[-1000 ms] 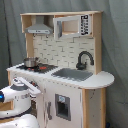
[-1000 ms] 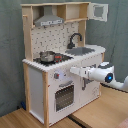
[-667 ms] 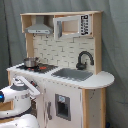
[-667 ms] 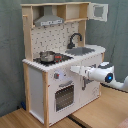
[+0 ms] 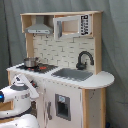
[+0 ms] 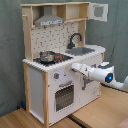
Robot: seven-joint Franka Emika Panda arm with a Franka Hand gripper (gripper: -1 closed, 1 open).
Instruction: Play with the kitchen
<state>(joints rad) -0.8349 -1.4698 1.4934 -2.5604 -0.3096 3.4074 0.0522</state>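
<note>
The kitchen [image 5: 95, 100] [image 6: 36, 85] is a tall toy unit of white panels and light wood. It has a black faucet [image 5: 84, 59] [image 6: 75, 39], a grey sink [image 5: 72, 74] [image 6: 82, 50] and a hood [image 5: 39, 29] [image 6: 50, 21]. A small metal pot [image 5: 31, 62] [image 6: 47, 56] stands on the stove. My gripper [image 6: 76, 67] [image 5: 35, 92] is at the kitchen's front panel, just under the counter edge and above the oven door [image 6: 64, 96]. Whether it touches the panel is unclear.
The microwave cabinet [image 5: 72, 26] sits at the top, its door [image 6: 98, 11] swung open in the second exterior view. A grey curtain [image 5: 115, 45] hangs behind. The kitchen stands on a wooden surface [image 6: 30, 120]. A grey dispenser panel [image 5: 62, 106] is on the lower cabinet.
</note>
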